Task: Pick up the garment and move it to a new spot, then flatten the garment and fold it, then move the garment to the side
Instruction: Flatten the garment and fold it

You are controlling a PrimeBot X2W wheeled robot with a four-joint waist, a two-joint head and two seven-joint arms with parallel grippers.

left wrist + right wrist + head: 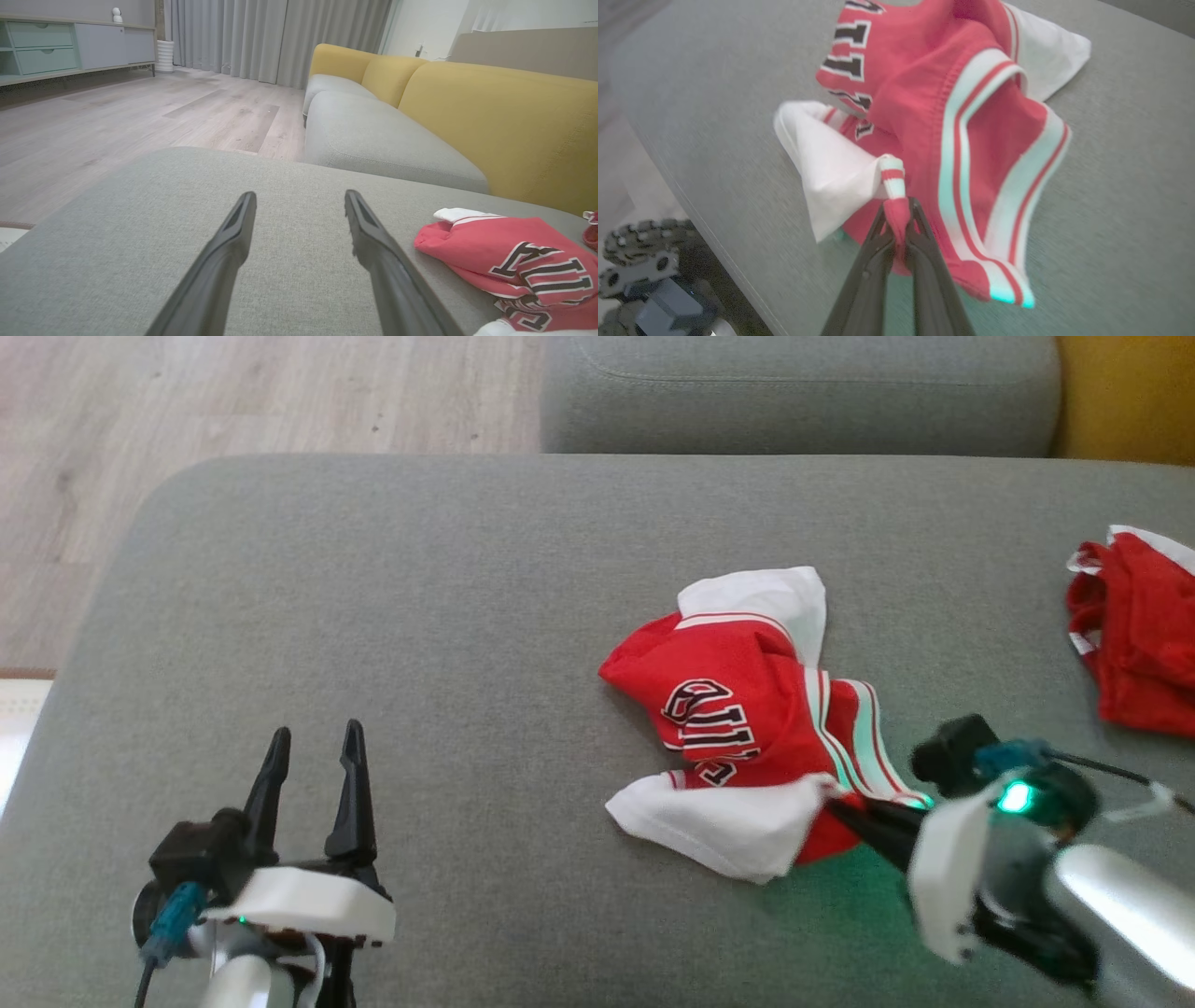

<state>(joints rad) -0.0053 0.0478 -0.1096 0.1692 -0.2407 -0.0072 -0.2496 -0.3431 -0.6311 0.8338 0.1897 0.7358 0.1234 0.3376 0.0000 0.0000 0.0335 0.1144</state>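
**Right claw bites the trim, and it's a thin hold**

The right claw (896,207) is clamped tight on a slim red fold of the garment (738,709), right beside a striped trim end. That's the worry. It's a narrow pinch out at the very tips, so I'd say the cloth could slide free once its weight comes on, all the more with a quick lift. The bundle is crumpled too, so layers may come up twisted and fight the flattening. Carry it toward the right edge of the grey sofa seat (420,616) and it could snag the other red garment (1139,635) lying there. The left claw (313,747) stands wide and empty toward the near left corner, well apart from the action.

As for the garment, it's a red jersey with white panels, red-and-white striped trim and black-outlined lettering. It sits heaped right of the seat's middle, well clear of the far edge.
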